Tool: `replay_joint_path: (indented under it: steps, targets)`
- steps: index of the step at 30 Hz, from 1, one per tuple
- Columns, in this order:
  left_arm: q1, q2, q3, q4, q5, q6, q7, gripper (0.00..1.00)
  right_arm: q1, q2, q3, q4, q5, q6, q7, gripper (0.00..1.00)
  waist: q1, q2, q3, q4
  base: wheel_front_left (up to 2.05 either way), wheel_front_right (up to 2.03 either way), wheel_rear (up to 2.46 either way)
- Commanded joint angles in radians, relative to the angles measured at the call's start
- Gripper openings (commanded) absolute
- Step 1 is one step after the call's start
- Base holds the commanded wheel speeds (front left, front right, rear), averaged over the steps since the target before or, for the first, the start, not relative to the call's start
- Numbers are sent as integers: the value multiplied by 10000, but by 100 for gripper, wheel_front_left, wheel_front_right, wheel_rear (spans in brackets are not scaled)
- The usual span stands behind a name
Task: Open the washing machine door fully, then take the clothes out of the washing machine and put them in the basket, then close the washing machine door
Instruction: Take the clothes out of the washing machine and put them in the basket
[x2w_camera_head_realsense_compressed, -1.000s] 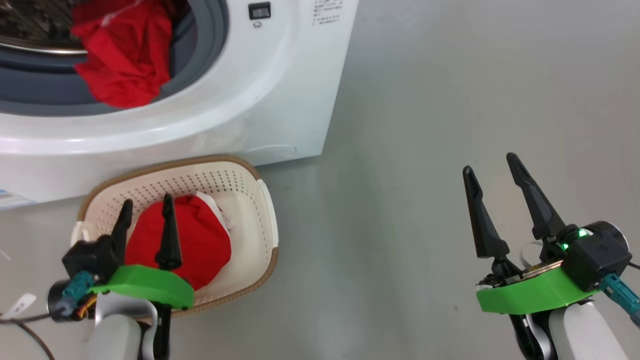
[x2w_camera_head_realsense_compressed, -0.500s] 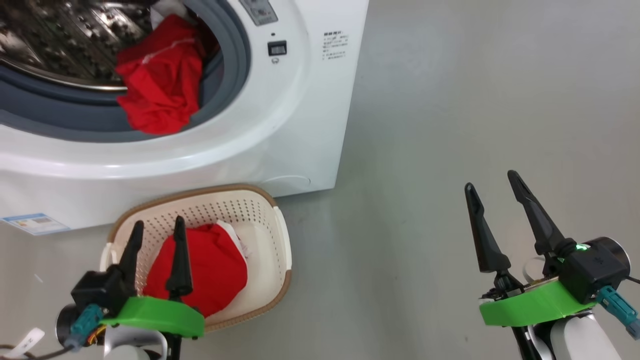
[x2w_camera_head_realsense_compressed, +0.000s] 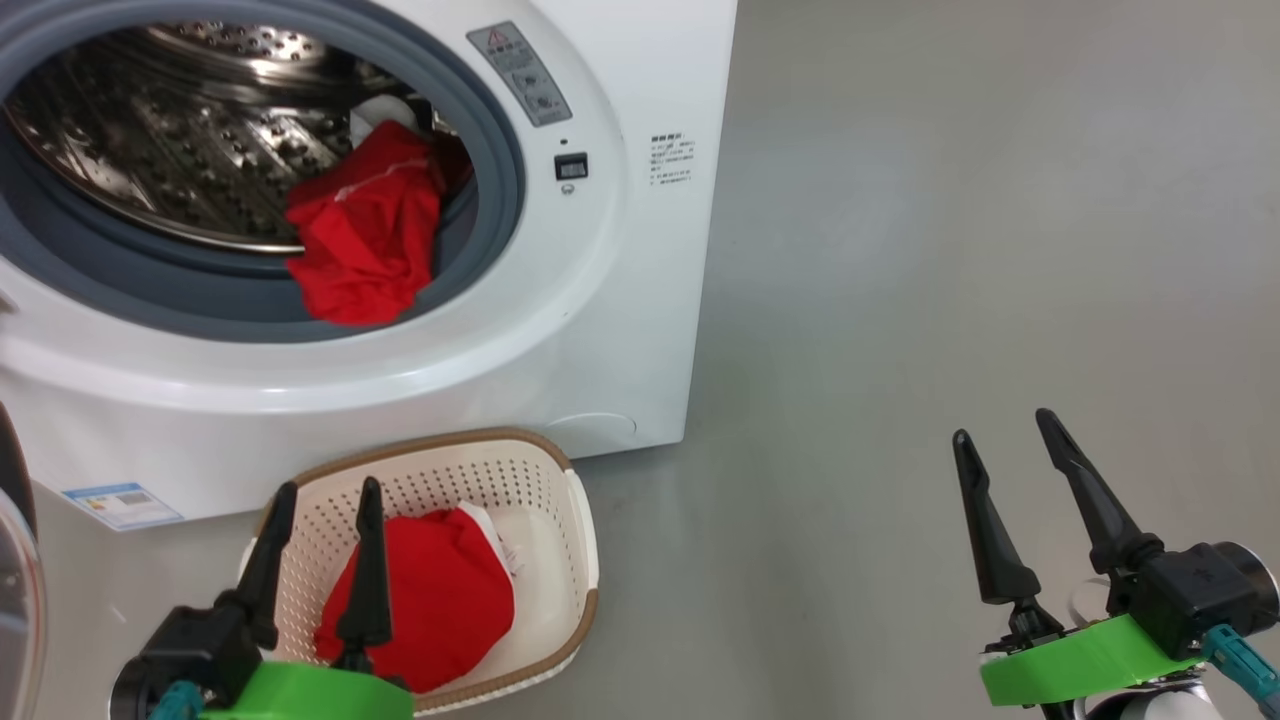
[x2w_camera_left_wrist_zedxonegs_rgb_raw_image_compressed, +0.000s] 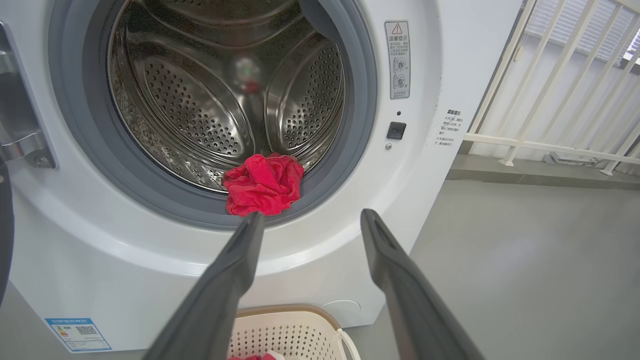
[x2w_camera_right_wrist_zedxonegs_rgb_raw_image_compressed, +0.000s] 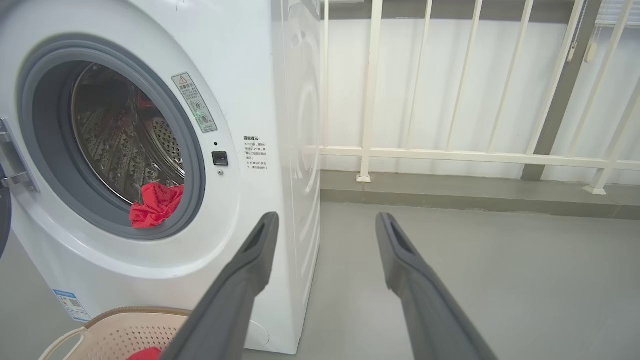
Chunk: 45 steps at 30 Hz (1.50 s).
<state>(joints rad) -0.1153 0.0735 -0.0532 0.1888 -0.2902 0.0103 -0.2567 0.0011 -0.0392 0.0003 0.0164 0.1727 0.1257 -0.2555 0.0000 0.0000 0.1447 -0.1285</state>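
Red cloth first: a red garment (x2w_camera_head_realsense_compressed: 430, 590) heaped low in the basket (x2w_camera_head_realsense_compressed: 430, 445), white trim at one edge, room to spare beside it. Basket parked on the floor (x2w_camera_head_realsense_compressed: 900, 250) hard against the foot of the washing machine (x2w_camera_head_realsense_compressed: 600, 330), just under the opening, probably to keep each carry short.

Over the basket's near end, the left pincer (x2w_camera_head_realsense_compressed: 328, 490), spread wide, holding nothing, aimed up at the opening; likely lined up for another reach. Well off to the right over bare floor, the right pincer (x2w_camera_head_realsense_compressed: 1003, 425), equally wide and empty, kept clear of the work.

At the far left edge, a sliver of the door (x2w_camera_head_realsense_compressed: 15, 600), swung out away from the front, glass bulge just showing.

Farther in, a second garment (x2w_camera_head_realsense_compressed: 365, 240) draped over the grey rubber seal (x2w_camera_head_realsense_compressed: 490, 200) at the lower right of the opening, half in and half out of the steel drum (x2w_camera_head_realsense_compressed: 170, 130), with a scrap of white behind it. Nothing else made out in the drum.

Unloading part done by this reckoning: one piece in the basket, at least one left, door not yet shut.
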Motion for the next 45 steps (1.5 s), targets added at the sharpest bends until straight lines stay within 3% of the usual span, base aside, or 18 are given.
replay_joint_path:
  steps: [1, 27, 45]
  targets:
    - [96, 48, 382, -440, 183, -29, -51, 100, 4, -110, 113, -286, -123, 50, -63, 100, 0, 0, -209, -13, 0, 0, 0]
    - [1355, -118, 595, -801, 265, 275, -51, 100, 951, -110, -274, -484, -162, 50, -63, 100, 0, 0, -1310, 21, 0, 0, 0]
    - [1279, -144, 494, -871, 217, 278, -51, 100, 863, -110, -120, -539, -250, 50, -63, 100, 0, 0, -1106, 248, 0, 0, 0]
